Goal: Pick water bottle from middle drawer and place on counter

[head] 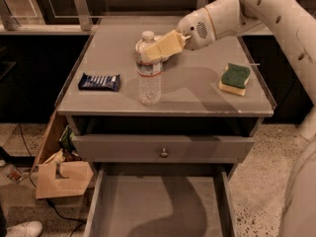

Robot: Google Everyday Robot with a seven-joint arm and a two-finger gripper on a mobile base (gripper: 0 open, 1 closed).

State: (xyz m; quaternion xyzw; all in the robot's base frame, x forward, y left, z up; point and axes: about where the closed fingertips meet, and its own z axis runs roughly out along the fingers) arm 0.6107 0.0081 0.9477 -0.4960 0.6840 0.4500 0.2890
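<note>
The water bottle, clear and ribbed with a white cap, stands upright on the grey counter, left of its middle. My gripper reaches in from the upper right. Its tan fingers sit around the bottle's shoulder just below the cap, opening. The middle drawer is pulled out at the bottom of the view, and its flat grey floor is bare.
A dark blue snack bar lies on the counter's left side. A green and yellow sponge lies on its right side. A drawer front with a round knob sits above the open drawer. A cardboard box stands on the floor at left.
</note>
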